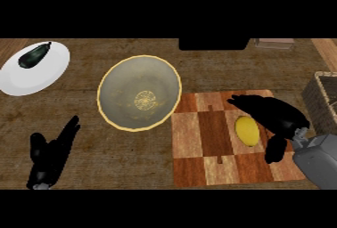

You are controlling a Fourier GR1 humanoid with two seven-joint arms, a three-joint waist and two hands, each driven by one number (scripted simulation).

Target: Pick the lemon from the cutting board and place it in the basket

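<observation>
**Right hand open beside the lemon, not closed on it**

The right hand [280,118] hangs over the cutting board [197,138], and the lemon [247,130] lies just beside its palm, on the side toward the robot's left. The fingers reach out past the far end of the fruit and the thumb points down past the near end, so the lemon sits inside the wide opening between them. I see no finger curled on it; the hand is spread and holds nothing.

The long axis of the lemon runs from near to far, along the line from thumb to fingers. I think the hand must close along this length, or turn a little to take the fruit across its narrow middle.

The basket [322,100] stands on the other side of the hand, to its right and close by, so the carry looks short.

The left hand [49,156] rests open, well apart to the left, fingers up. The right hand is clearly the nearer one.
</observation>
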